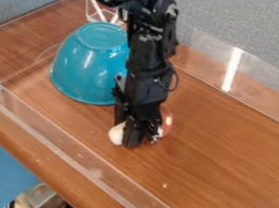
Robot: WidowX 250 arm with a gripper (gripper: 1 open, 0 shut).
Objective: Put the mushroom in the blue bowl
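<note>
The mushroom (122, 137) lies low on the wooden table, its cream-white stem showing at the left of the fingertips and a bit of orange-brown cap at the right. My gripper (137, 132) points straight down and is shut on the mushroom. The blue bowl (89, 62) is a glossy teal dome, upside down with its opening facing the table. It stands just left of and behind the black arm (146, 46). The mushroom is on the table in front of and to the right of the bowl, outside it.
A clear acrylic wall (43, 125) runs along the table's front and left edges, with another clear panel (261, 82) at the back right. Bare wooden tabletop (221, 161) stretches to the right of the gripper.
</note>
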